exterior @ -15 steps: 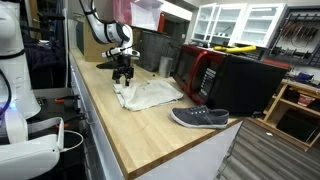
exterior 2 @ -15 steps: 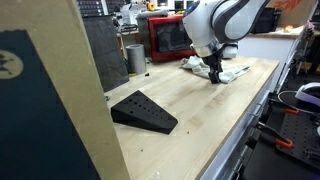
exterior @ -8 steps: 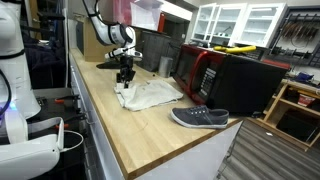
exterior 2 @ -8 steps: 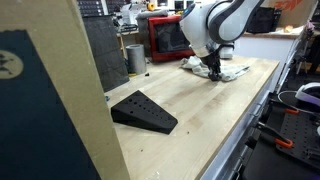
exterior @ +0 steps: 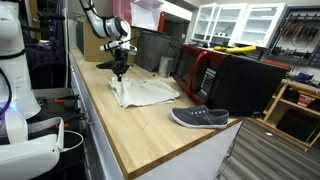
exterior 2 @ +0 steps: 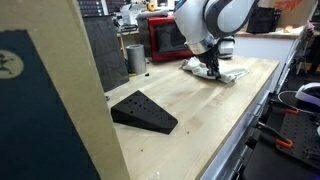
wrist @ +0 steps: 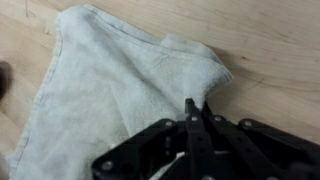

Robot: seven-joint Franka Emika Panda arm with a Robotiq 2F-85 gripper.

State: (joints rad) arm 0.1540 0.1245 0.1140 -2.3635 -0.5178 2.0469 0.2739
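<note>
A pale grey towel (exterior: 146, 93) lies crumpled on the wooden countertop (exterior: 130, 130), and it also shows in the other exterior view (exterior 2: 226, 72). My gripper (exterior: 119, 72) stands over the towel's far corner, fingers pointing down. In the wrist view the gripper (wrist: 196, 106) has its two black fingers pressed together at the towel's (wrist: 110, 90) folded edge. That corner of cloth looks drawn up toward the fingers. The pinch point shows in both exterior views.
A grey shoe (exterior: 200, 117) lies near the counter's front end. A red microwave (exterior: 205, 72) and dark appliances stand along the back. A black wedge (exterior 2: 143, 110) sits on the wood, with a metal cup (exterior 2: 135, 58) behind it.
The fingers have closed from open onto the towel's edge. The gripper has lifted a little and the towel's corner has been drawn up and stretched toward it.
</note>
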